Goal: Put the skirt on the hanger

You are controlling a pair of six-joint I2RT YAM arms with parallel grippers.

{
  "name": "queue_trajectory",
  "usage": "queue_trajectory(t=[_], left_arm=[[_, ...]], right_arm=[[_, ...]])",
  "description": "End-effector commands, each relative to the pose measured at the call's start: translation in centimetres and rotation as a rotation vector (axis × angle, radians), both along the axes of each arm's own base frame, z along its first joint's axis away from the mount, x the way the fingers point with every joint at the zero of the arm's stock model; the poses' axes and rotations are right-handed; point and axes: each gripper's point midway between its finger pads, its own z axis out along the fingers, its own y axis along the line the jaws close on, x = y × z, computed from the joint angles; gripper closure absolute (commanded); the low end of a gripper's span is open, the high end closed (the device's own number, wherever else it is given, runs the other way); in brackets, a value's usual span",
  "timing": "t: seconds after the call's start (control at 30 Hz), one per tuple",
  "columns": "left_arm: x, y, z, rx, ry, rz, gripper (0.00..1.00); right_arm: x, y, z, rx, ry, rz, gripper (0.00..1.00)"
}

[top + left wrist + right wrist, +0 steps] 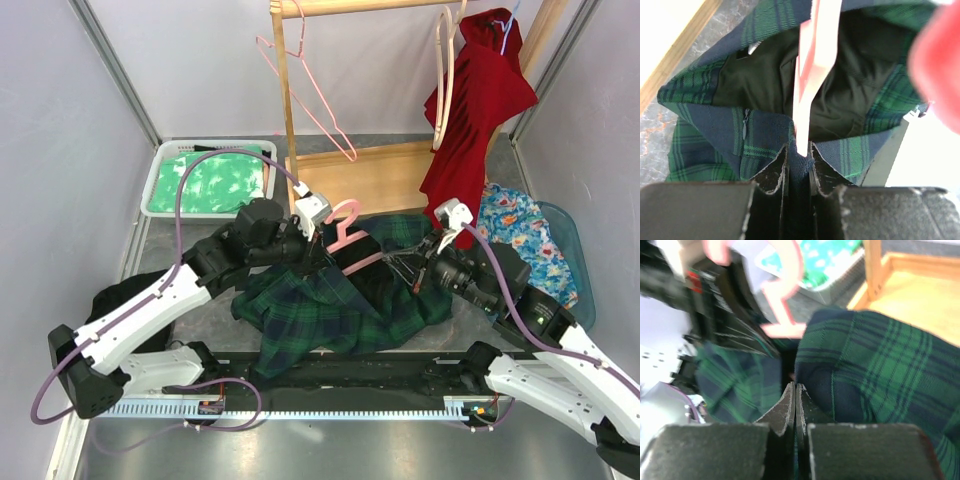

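Observation:
A green and navy plaid skirt (330, 305) lies crumpled on the table between the arms. A pink plastic hanger (346, 232) rests on its top, one arm running into the open waistband. My left gripper (318, 248) is shut on navy waistband fabric (765, 130), with the end of the hanger arm (815, 55) at its fingertips (781, 156). My right gripper (424, 268) is at the skirt's right edge, its jaws pressed together on a thin fold of skirt (875, 365). The hanger's hook (785, 300) shows blurred in the right wrist view.
A wooden rack (283, 100) stands behind, with a pink wire hanger (312, 90) and a red garment (480, 110). A white basket (160, 165) with green cloth sits back left. A blue bin (572, 240) with floral cloth sits right. Black cloth (125, 290) lies left.

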Motion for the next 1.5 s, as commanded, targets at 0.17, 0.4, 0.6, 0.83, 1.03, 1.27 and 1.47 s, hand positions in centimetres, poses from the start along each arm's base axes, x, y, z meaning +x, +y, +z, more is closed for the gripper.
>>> queue_trajectory(t=[0.17, 0.4, 0.6, 0.83, 1.03, 1.27, 1.47], left_arm=[[0.4, 2.7, 7.9, -0.117, -0.277, 0.062, 0.98], [-2.7, 1.7, 6.9, -0.107, -0.255, -0.147, 0.98], [-5.6, 1.6, 6.8, -0.107, -0.247, -0.321, 0.98], [-8.0, 1.1, 6.8, -0.131, -0.238, -0.495, 0.98], [-8.3, 0.4, 6.8, -0.138, -0.227, -0.547, 0.98], [-8.2, 0.2, 6.1, -0.131, -0.214, -0.552, 0.98], [-6.1, 0.0, 6.1, -0.117, -0.216, -0.432, 0.98]], right_arm=[[0.2, -1.7, -4.4, -0.154, 0.102, -0.069, 1.0], [-1.5, -0.7, 1.1, -0.096, -0.058, 0.073, 0.43], [-4.4, 1.4, 7.2, -0.04, -0.31, 0.322, 0.29], [-5.0, 6.1, 4.8, -0.145, -0.275, 0.627, 0.36], [-4.0, 7.8, 2.2, -0.178, -0.223, 0.666, 0.4], [-3.7, 8.9, 0.4, -0.167, -0.182, 0.682, 0.58], [-4.3, 9.4, -1.4, -0.183, -0.149, 0.72, 0.7]])
